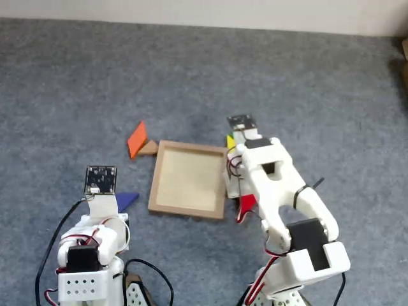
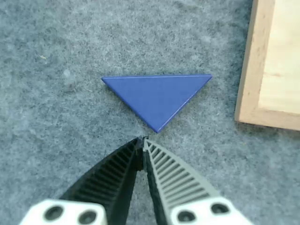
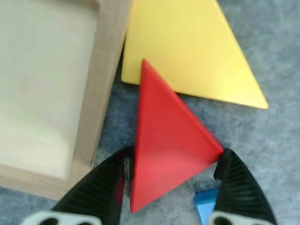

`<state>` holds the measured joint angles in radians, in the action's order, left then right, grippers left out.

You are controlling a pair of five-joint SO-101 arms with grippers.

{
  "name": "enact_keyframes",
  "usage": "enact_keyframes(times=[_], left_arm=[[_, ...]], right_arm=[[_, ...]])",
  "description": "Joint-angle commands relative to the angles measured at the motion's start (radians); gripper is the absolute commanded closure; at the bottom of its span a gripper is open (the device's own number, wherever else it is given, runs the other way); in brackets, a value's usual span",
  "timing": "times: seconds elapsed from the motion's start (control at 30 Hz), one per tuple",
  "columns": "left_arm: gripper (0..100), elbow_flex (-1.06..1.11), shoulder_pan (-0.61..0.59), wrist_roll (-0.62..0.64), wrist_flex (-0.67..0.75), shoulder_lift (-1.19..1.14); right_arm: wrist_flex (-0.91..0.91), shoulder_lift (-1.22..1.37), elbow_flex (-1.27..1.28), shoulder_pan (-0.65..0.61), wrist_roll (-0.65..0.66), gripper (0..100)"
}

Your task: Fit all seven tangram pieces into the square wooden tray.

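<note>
The setting reads as a small robotics lab or hobby workbench. A grey carpet-like covering (image 1: 191, 70) spreads over the whole work surface, with a pale wall strip (image 1: 255, 13) along its far edge. The white plastic left arm (image 1: 89, 248) and right arm (image 1: 299, 210) show bare servos and loose black cables (image 1: 42, 268).

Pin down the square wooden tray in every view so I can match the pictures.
High view: the wooden tray lies mid-picture, with its pale floor bare.
Left wrist view: a corner of the wooden tray shows, across a strip of carpet from the blue triangle.
Right wrist view: the wooden tray rim runs beside the red triangle.
Shared landmark: the grey carpet bordering the rim.
</note>
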<state>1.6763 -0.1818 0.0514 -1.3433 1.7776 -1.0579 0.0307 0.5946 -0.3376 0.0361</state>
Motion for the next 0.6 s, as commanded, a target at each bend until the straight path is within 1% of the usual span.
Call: enact_keyframes(times=[0.0,0.2,0.3,0.47,0.5,0.57], left_arm=[[99,0.021,-0.012,-0.008,-0.005,0.035],[99,0.021,-0.012,-0.008,-0.005,0.035],[99,0.021,-0.012,-0.008,-0.005,0.035],[99,0.021,-0.012,-0.008,-0.005,0.035],[99,0.021,-0.012,-0.008,-0.005,0.035],[99,0.021,-0.012,-0.008,-0.005,0.035]], right_arm=[[-0.053,-0.094,-0.045,-0.019,0.015,80.0],[-0.079,-0.275,-0.039,-0.053,0.008,80.0],[-0.077,-0.291,-0.039,-0.077,0.006,80.0],[-0.077,-0.289,-0.039,-0.076,0.009,79.5],[-0.077,-0.289,-0.039,-0.077,0.011,78.6],[-0.077,-0.289,-0.038,-0.081,0.008,73.7]])
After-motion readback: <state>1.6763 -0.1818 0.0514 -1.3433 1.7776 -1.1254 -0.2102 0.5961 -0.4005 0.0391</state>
